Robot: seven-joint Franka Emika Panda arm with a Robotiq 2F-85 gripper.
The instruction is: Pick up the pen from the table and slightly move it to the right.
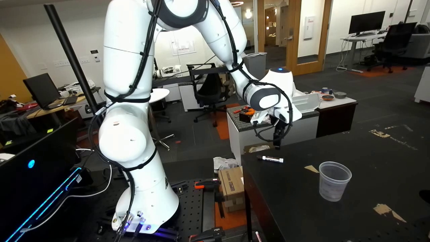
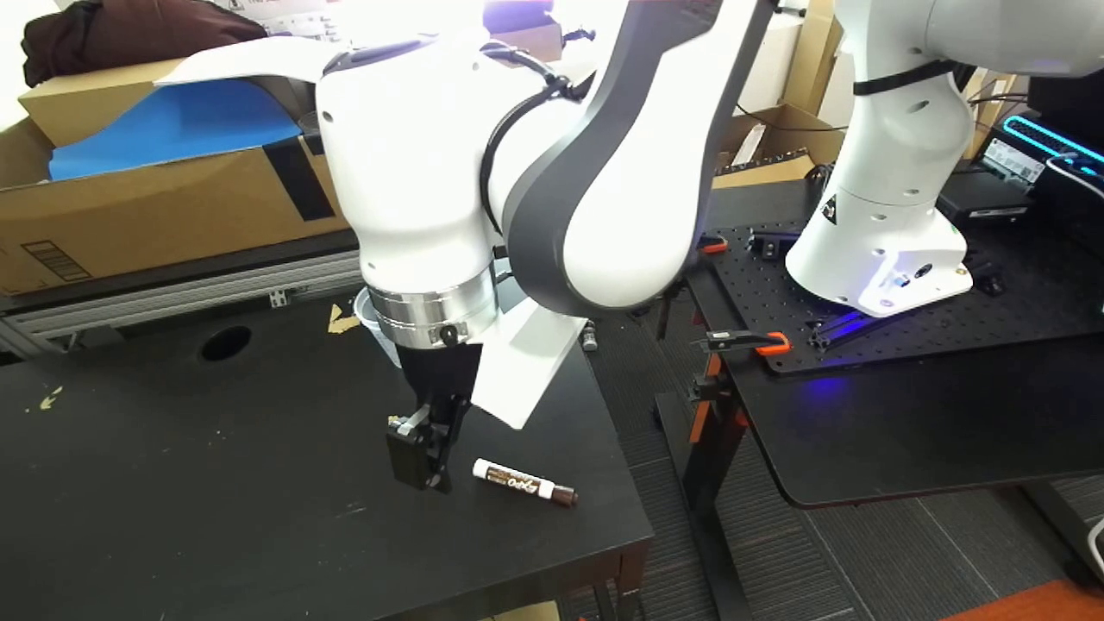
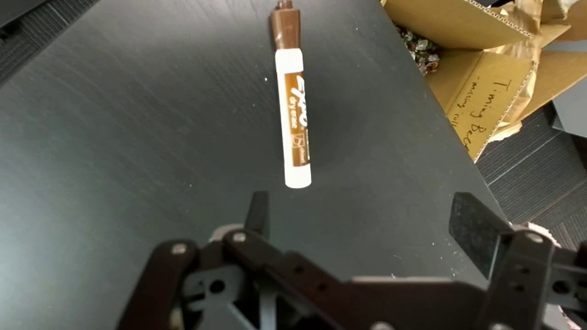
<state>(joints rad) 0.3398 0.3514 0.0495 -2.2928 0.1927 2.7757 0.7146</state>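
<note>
The pen, a white marker with a brown label and brown cap, lies on the dark table near an edge. It shows in both exterior views, the pen [image 1: 273, 159] and the same pen [image 2: 517, 479], and as the pen [image 3: 293, 114] in the wrist view. The black table [image 1: 295, 208] also shows in the wrist view [image 3: 151, 123]. My gripper [image 3: 361, 196] is open with nothing between its fingers. In the wrist view the pen's white end lies just beyond the left fingertip, inside the finger gap's left side. In the exterior views the gripper [image 1: 277, 146] hangs above the table beside the pen [image 2: 429, 485].
A clear plastic cup [image 1: 334, 181] stands on the table, partly hidden behind the arm in an exterior view [image 2: 373, 315]. Small brownish scraps [image 1: 311, 168] lie nearby. An open cardboard box [image 3: 486, 91] sits below the table's edge. A second table [image 2: 931, 431] carries the robot base.
</note>
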